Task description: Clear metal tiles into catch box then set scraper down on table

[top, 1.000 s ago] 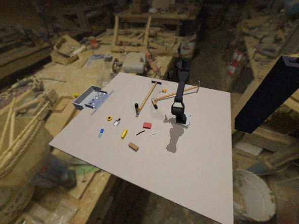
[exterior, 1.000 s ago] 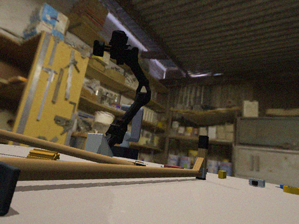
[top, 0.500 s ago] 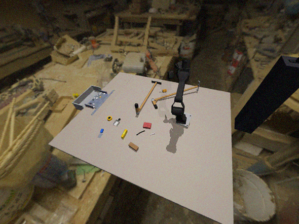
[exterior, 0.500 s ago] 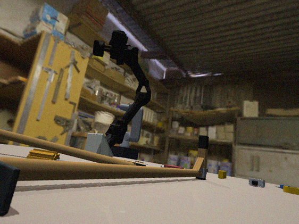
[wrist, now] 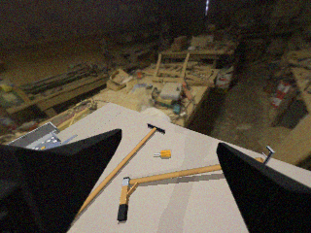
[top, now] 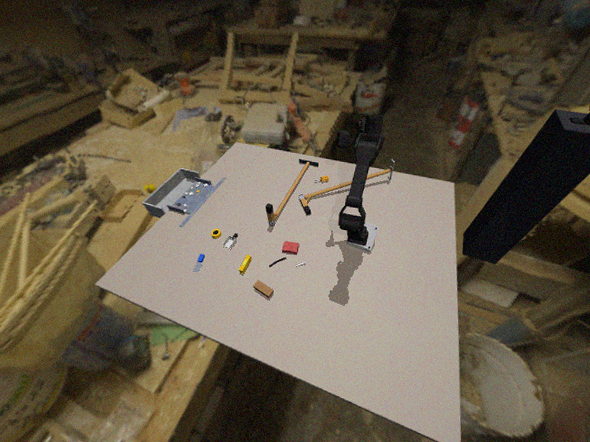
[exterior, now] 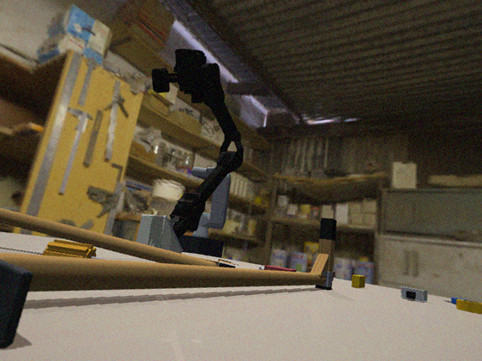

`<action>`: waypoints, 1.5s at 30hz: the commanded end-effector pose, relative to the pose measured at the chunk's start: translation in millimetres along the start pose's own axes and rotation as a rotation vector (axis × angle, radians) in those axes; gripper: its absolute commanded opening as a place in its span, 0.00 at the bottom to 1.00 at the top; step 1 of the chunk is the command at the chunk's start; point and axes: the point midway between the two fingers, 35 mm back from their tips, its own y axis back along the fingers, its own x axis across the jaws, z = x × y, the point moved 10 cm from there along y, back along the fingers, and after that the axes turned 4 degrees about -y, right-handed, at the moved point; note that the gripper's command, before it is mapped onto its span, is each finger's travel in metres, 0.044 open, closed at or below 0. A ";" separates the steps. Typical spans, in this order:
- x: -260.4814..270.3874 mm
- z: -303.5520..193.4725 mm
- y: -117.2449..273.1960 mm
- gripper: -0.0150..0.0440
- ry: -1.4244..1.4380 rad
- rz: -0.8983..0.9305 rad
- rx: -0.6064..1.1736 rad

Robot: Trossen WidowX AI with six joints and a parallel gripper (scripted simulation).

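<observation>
Open end effector, both long tools still to be picked up

The end effector (top: 360,132) (exterior: 185,77) (wrist: 168,140) is spread wide, with nothing between its fingers, raised above the surface (top: 382,322) (exterior: 249,342) (wrist: 146,218). Small metal tiles (top: 199,190) lie on the steel plate (top: 191,210) at the left, by the catch box (top: 155,209) (wrist: 34,133); I cannot tell whether any are inside.

Two long wooden-handled tools lie to the right of the plate. The dark-bladed one (top: 292,190) (exterior: 152,272) (wrist: 119,167) looks a likely scraper, but the metal-headed one (top: 349,182) (exterior: 82,232) (wrist: 180,173) could be it, so settle that first.

The step in hand seems to be reaching for the scraper. Best come down over its black-tipped grip, line the fingers up across it, and close squarely before lifting; an off-centre pinch could let the long handle twist. Keep its head away from the yellow piece (top: 324,179) (exterior: 69,248) (wrist: 165,153) nearby.

No brand or label is readable.
</observation>
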 end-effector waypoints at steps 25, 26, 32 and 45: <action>0.8 21.6 140.3 1.00 -0.713 -0.204 -0.468; 1.0 21.3 145.2 1.00 -0.738 -0.206 -0.487; 3.2 18.2 174.9 1.00 -0.888 -0.212 -0.608; 11.5 2.9 237.7 1.00 -1.203 -0.174 -0.893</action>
